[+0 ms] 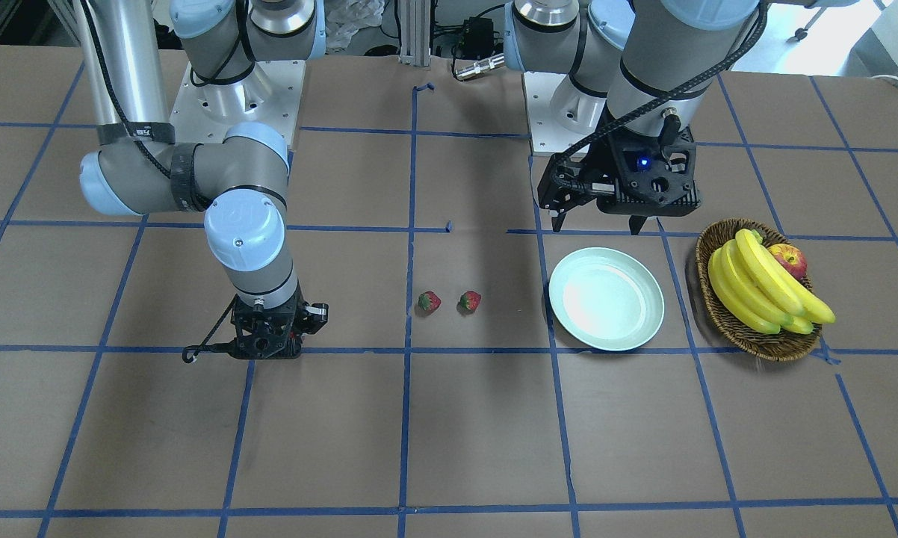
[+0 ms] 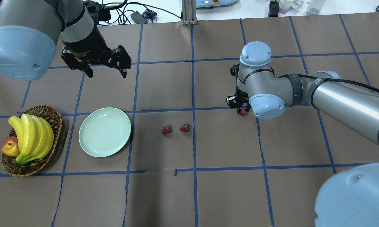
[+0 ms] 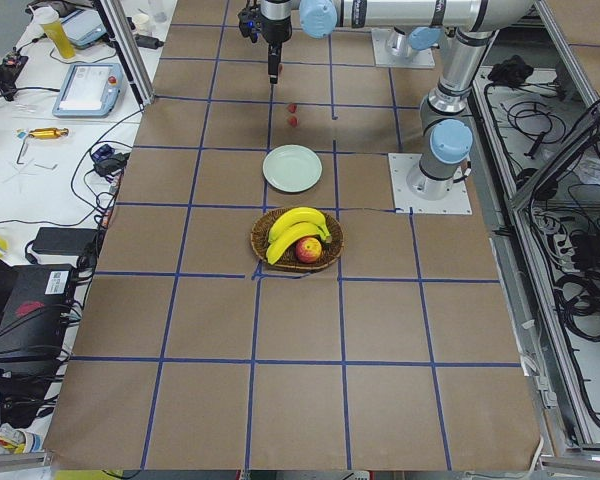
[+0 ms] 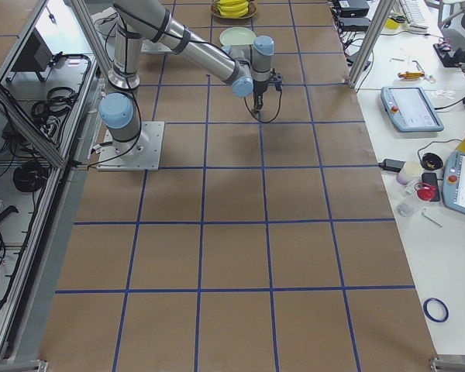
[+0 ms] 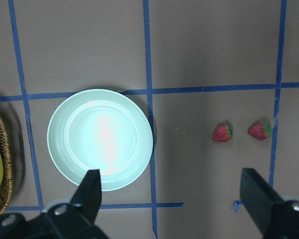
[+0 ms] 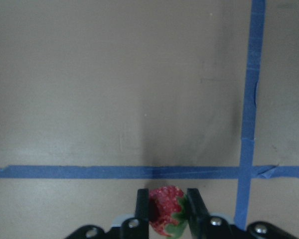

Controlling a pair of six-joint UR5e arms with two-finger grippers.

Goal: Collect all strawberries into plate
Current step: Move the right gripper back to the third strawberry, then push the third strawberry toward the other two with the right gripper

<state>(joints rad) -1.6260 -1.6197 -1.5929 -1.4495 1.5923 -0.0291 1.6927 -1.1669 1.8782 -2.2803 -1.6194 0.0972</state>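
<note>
Brown table (image 2: 164, 88); strawberries (image 2: 166, 129), caps toward robot's right

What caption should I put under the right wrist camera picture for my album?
The right gripper pinches a red strawberry just below crossing blue tape lines.

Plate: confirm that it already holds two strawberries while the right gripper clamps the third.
Wrong on one count. The plate is empty; the left wrist view shows the two loose strawberries lying on the table beside it. The right gripper does clamp the third strawberry.
</note>
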